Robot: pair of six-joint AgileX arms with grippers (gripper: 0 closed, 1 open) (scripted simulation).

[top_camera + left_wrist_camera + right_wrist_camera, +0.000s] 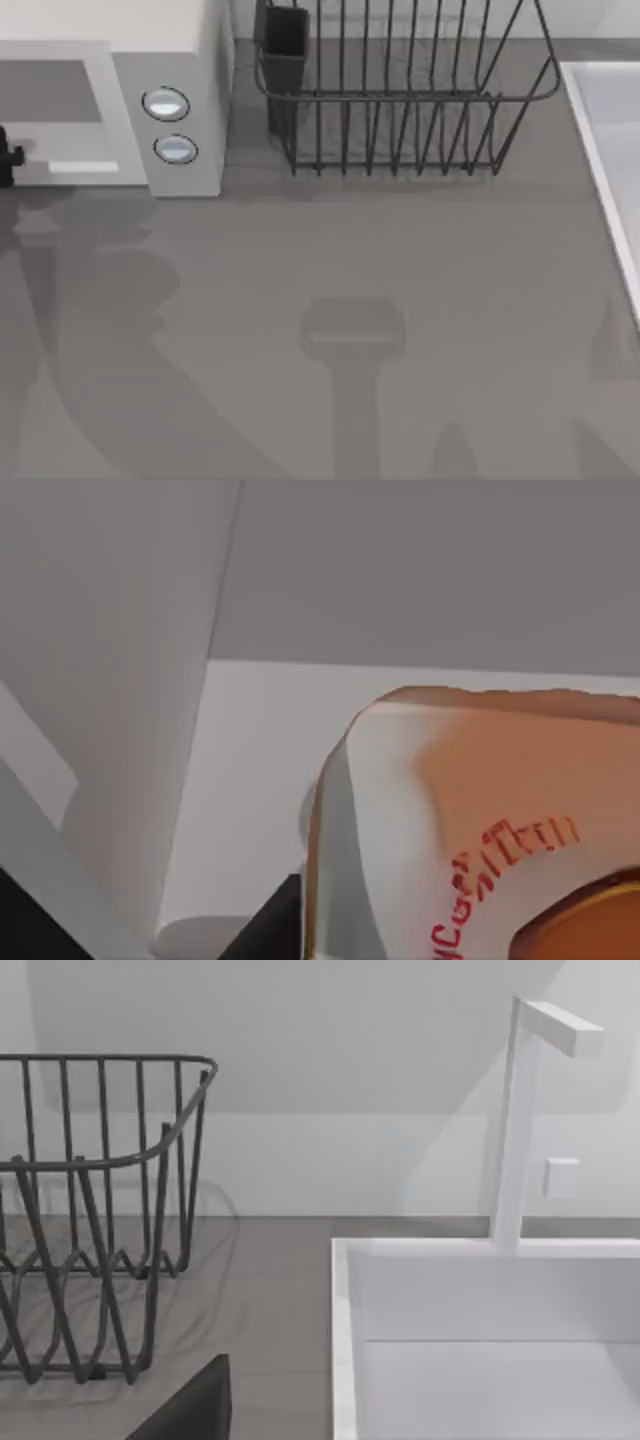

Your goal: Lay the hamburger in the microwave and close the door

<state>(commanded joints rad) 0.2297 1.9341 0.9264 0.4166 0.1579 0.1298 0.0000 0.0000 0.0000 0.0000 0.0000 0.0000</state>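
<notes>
One hamburger (480,830) is seen very close in the left wrist view, an orange-brown bun partly wrapped in pale paper printed with red lettering. It lies against a white surface with white walls around it, which seems to be the inside of the microwave, though this is hard to confirm from so near. Its long axis and heading cannot be judged, since it is cut off by the frame edge.

One microwave (190,60) is placed at the far left of the tabletop (400,300) in the top view, its grey panel bearing two round knobs (166,104), one set above the other. A small dark part of the left claw (8,155) is seen at the left edge, just in front of the microwave's opening; whether it is spread or pinching cannot be told.

One dark wire dish rack (400,100) is set beside the microwave, apart from it. One white sink (480,1340) with a single upright faucet (520,1120) is found at the right edge. A dark corner of the right claw (195,1410) is seen near the rack; its state cannot be told.
</notes>
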